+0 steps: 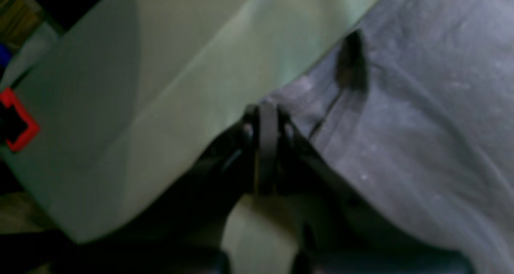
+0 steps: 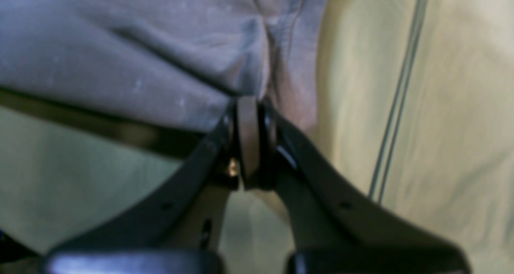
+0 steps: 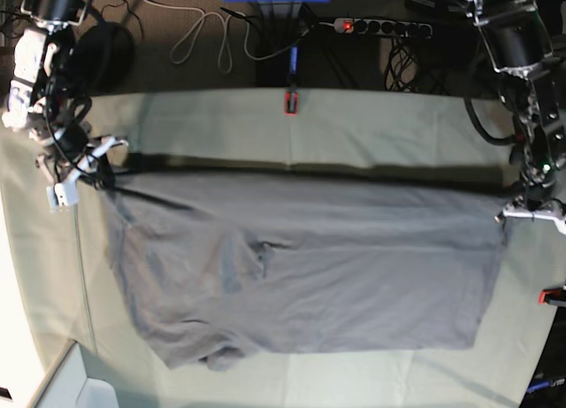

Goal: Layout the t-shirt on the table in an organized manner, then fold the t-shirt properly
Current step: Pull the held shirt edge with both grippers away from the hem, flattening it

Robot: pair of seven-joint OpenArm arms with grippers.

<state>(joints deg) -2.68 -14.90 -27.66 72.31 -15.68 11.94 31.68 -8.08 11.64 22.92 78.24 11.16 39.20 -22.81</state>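
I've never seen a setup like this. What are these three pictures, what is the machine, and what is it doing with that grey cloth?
It is a robot with two arms. One picture looks down from above; the other two come from cameras on each wrist. A dark grey t-shirt is spread over the table, which is covered in pale green cloth. The right gripper is shut on one corner of the t-shirt's far edge, the left gripper on the other, holding that edge stretched between them.
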